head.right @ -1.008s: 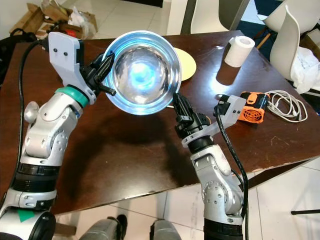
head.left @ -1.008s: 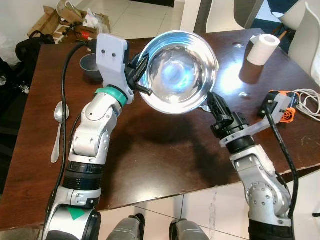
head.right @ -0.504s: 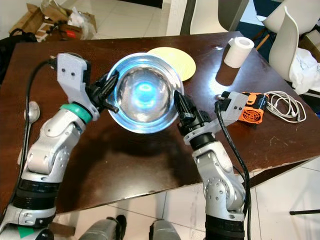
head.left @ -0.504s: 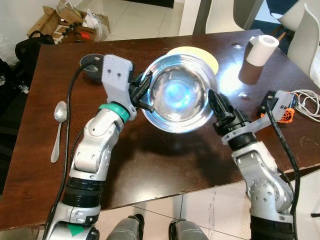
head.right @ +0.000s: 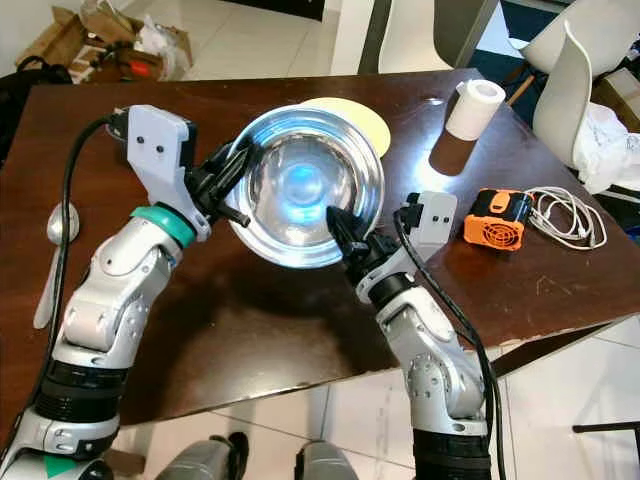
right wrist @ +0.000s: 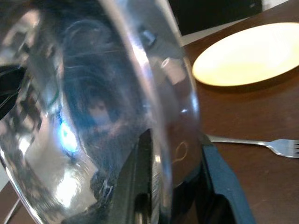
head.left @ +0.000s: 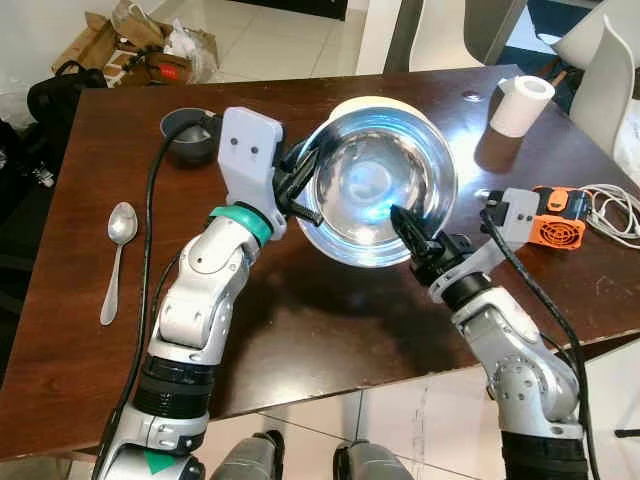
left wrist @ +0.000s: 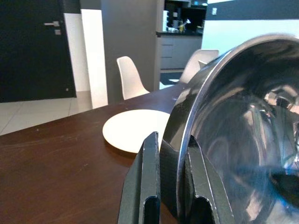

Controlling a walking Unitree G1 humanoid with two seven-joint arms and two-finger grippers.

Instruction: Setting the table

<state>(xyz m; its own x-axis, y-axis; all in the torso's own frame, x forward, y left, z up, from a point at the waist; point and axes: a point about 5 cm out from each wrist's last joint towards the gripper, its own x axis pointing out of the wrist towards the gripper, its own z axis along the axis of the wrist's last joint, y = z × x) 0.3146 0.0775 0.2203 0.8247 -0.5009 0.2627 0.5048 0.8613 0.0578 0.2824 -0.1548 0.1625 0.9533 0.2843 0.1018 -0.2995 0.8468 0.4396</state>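
**Steel bowl carried two-handed above the plate**

The steel bowl [head.left: 375,190] hangs tilted above the bench [head.left: 300,320], over the near edge of the cream plate [head.right: 362,118]. The left hand [head.left: 297,183] is clamped on its rim, one finger inside and one outside; the right hand [head.left: 412,233] pinches the opposite rim likewise. To set it well, level the bowl first, lower both sides together, then let go only once it sits flat. The polished metal is slick, thin-walled and round; the plate is matte and flat. A fork [right wrist: 254,142] lies beside the plate, and a spoon [head.left: 116,260] lies well apart.
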